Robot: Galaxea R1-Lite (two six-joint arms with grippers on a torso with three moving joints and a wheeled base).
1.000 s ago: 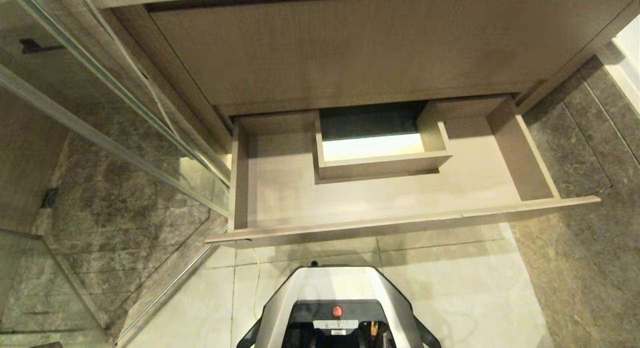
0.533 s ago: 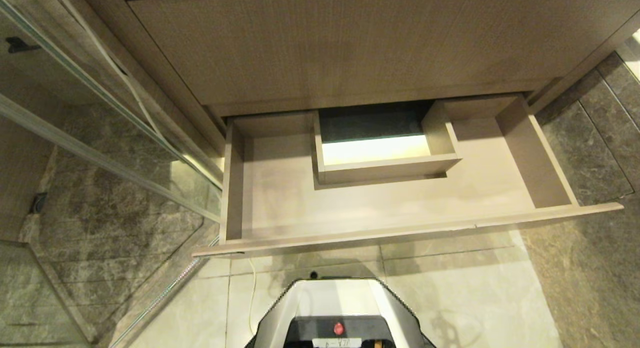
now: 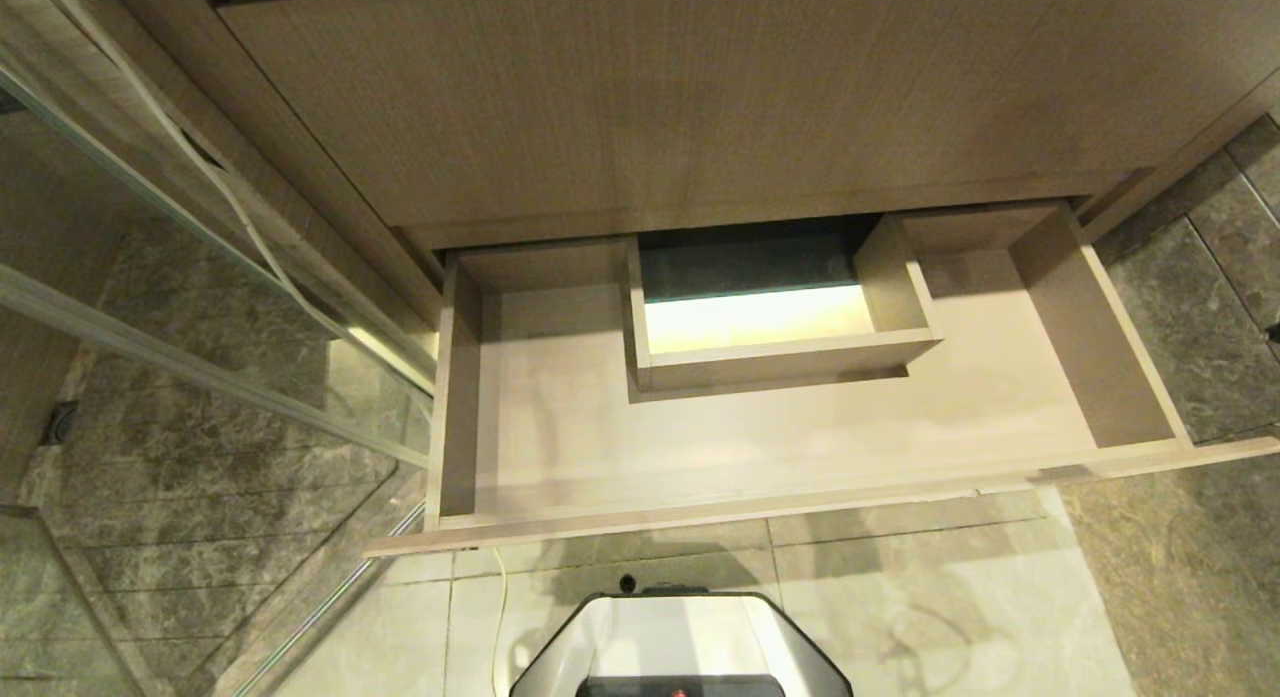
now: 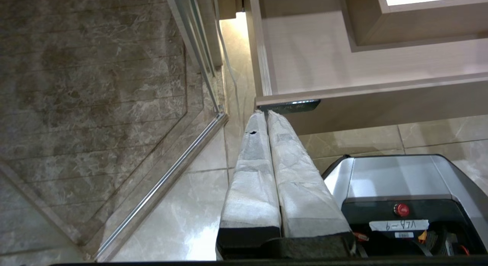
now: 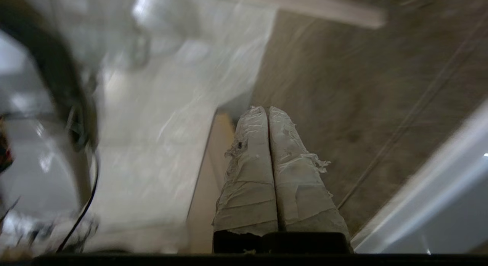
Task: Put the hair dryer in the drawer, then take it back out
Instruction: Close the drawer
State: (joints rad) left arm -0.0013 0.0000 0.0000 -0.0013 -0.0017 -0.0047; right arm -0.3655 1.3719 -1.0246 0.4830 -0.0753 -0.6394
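The light-wood drawer (image 3: pixel 560 457) stands pulled out under the vanity, with a boxed cut-out (image 3: pixel 760 362) at its middle back and nothing lying inside. Its left front corner (image 4: pixel 267 94) also shows in the left wrist view. The hair dryer is out of view. My left gripper (image 4: pixel 266 112) is shut and empty, hanging low beside my base, just below that drawer corner. My right gripper (image 5: pixel 267 108) is shut and empty too, over the dark floor to the right of the drawer; the picture there is smeared by motion. Neither arm shows in the head view.
A taller wood panel (image 3: pixel 680 97) rises above the drawer. A glass shower screen (image 3: pixel 200 277) with its metal rail (image 4: pixel 164 182) runs along the left. My own base (image 3: pixel 680 642) stands on pale floor tiles in front of the drawer; dark stone floor (image 3: pixel 1180 577) lies to the right.
The whole head view has shifted: the drawer sits lower and larger in the picture and less of my base shows, so the camera has moved. Nothing in the drawer has changed.
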